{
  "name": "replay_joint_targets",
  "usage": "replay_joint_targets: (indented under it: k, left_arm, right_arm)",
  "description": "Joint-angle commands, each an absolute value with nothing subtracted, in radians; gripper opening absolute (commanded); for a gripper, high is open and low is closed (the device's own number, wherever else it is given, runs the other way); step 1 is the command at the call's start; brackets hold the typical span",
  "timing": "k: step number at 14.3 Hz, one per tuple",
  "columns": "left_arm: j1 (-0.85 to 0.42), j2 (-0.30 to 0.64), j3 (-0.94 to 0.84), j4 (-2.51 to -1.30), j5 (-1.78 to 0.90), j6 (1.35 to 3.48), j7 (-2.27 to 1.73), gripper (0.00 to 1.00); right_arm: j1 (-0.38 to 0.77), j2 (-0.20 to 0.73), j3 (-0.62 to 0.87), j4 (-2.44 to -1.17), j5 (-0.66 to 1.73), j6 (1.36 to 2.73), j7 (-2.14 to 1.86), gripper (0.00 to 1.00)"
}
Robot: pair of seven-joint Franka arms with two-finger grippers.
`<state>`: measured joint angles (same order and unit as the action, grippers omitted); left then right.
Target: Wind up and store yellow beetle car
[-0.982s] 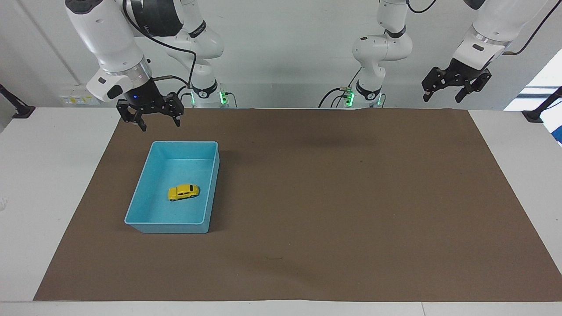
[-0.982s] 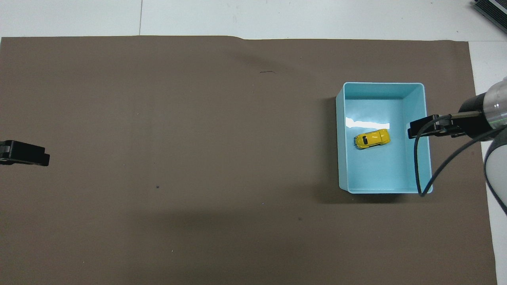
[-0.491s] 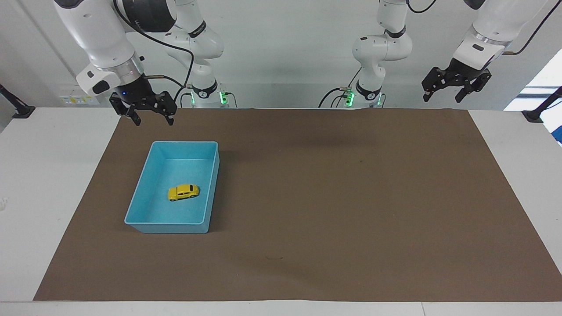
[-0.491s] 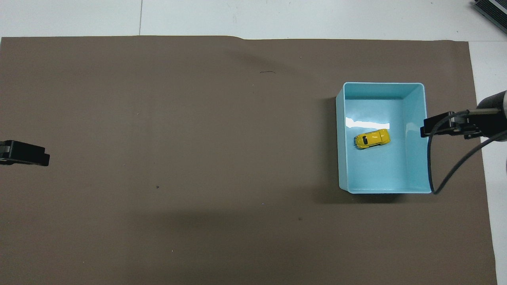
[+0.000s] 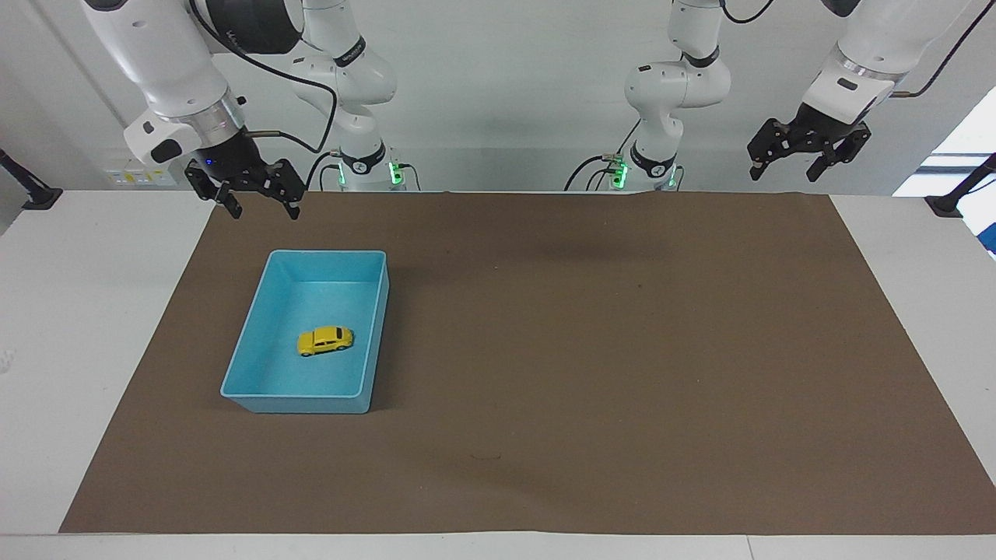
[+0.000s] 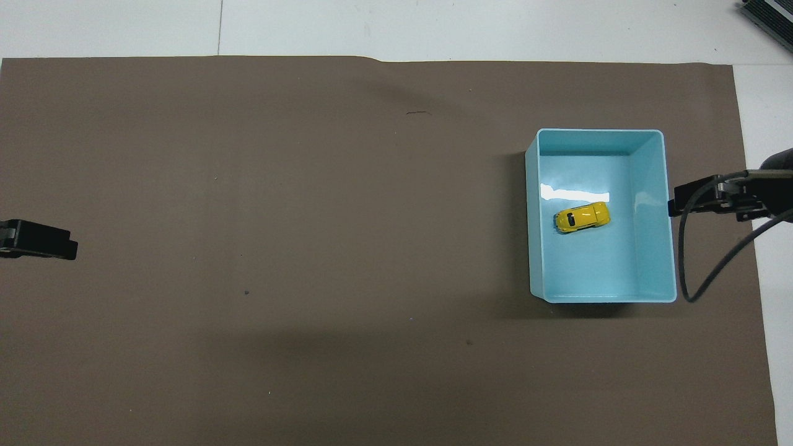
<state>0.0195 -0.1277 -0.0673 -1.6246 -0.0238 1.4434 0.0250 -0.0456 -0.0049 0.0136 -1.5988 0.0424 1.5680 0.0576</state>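
In the tray (image 5: 378,327), at the right arm's end of the mat, sits the car (image 5: 325,340), on its wheels; small, light, hard and glossy, probably best pinched across its flanks. Right gripper (image 5: 251,201) and left gripper (image 5: 809,159) hang open, empty

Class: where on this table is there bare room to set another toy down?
The brown mat lies bare from the blue tray to the left arm's end. Only the tray, holding the yellow beetle car, is occupied.

Overhead, the left gripper (image 6: 37,240) is cut off at the edge (likewise the right gripper (image 6: 731,199)).
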Motion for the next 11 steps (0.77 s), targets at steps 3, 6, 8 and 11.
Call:
replay_joint_targets:
  k: [3, 6, 8, 11]
  left_arm:
    - [0.017, -0.147, -0.06, -1.641, -0.034, 1.454, 0.035, 1.0]
    - [0.017, -0.147, -0.06, -1.641, -0.034, 1.454, 0.035, 1.0]
    - [0.017, -0.147, -0.06, -1.641, -0.034, 1.454, 0.035, 1.0]
    - [0.017, -0.147, -0.06, -1.641, -0.034, 1.454, 0.035, 1.0]
  right_arm:
    - [-0.044, -0.006, 0.004, -1.578, 0.037, 1.536, 0.063, 1.0]
    - [-0.046, -0.008, 0.006, -1.578, 0.026, 1.534, 0.09, 1.0]
    - [-0.044, -0.009, 0.006, -1.578, 0.026, 1.534, 0.115, 1.0]
    - [-0.046, -0.009, 0.005, -1.578, 0.026, 1.536, 0.126, 1.0]
